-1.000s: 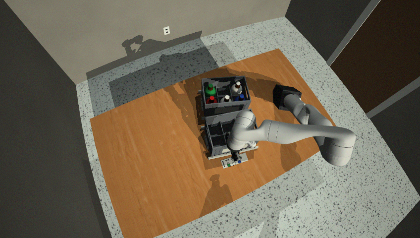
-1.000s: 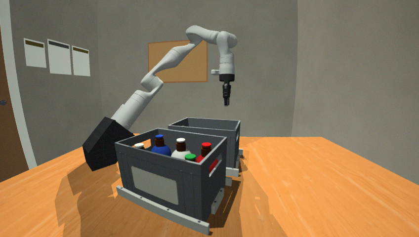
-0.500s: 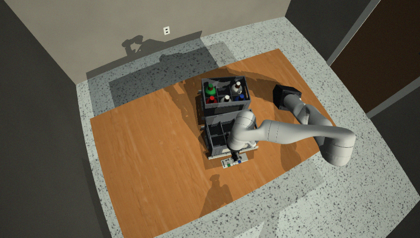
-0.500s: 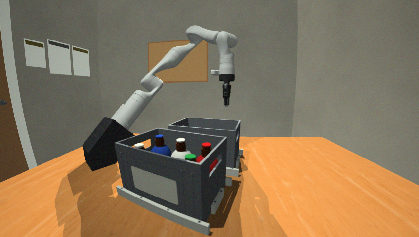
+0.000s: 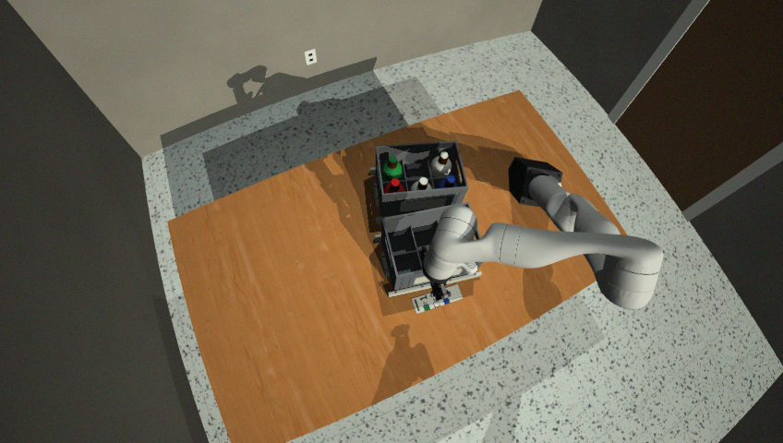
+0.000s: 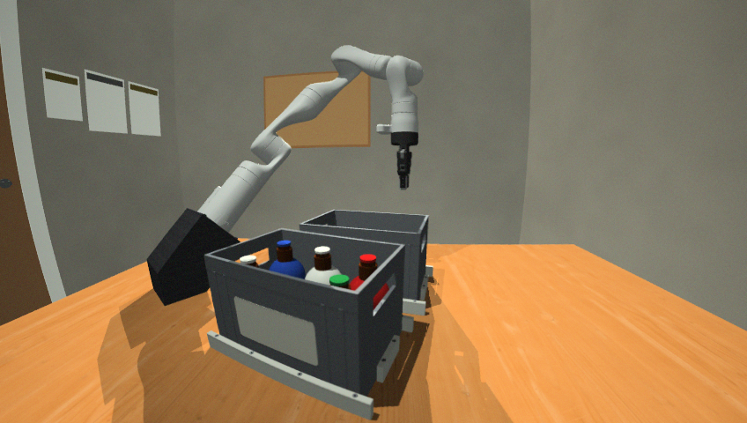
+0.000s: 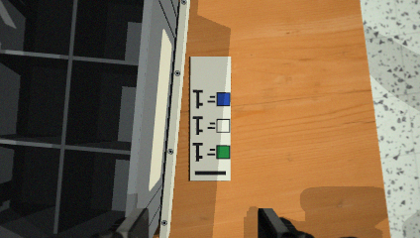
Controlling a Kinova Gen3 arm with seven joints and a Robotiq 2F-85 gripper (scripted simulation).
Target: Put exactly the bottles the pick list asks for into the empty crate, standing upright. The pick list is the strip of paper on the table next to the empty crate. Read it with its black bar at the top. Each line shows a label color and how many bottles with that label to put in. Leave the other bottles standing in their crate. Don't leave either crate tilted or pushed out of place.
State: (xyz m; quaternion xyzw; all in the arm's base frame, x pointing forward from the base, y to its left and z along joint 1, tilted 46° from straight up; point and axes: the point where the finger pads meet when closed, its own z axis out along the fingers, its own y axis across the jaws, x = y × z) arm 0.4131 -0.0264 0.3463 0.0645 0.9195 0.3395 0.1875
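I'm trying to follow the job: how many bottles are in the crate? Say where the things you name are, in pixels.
5, all in one crate [image 5: 423,203] [image 6: 293,293]: green [image 5: 391,168] and white [image 5: 440,165] along one side; red [image 5: 394,185], another white [image 5: 422,185] and blue [image 5: 450,183] along the other. None look hidden there.

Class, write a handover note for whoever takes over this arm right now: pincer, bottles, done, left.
Pincer: open, holding nothing, above the table near the pick list.
Bottles: green, red, blue and two white, all in the stocked crate.
Done: no bottle seen in the other crate, though the arm partly hides it from above.
Left: one green, one white, one blue, upright; red and the second white stay.
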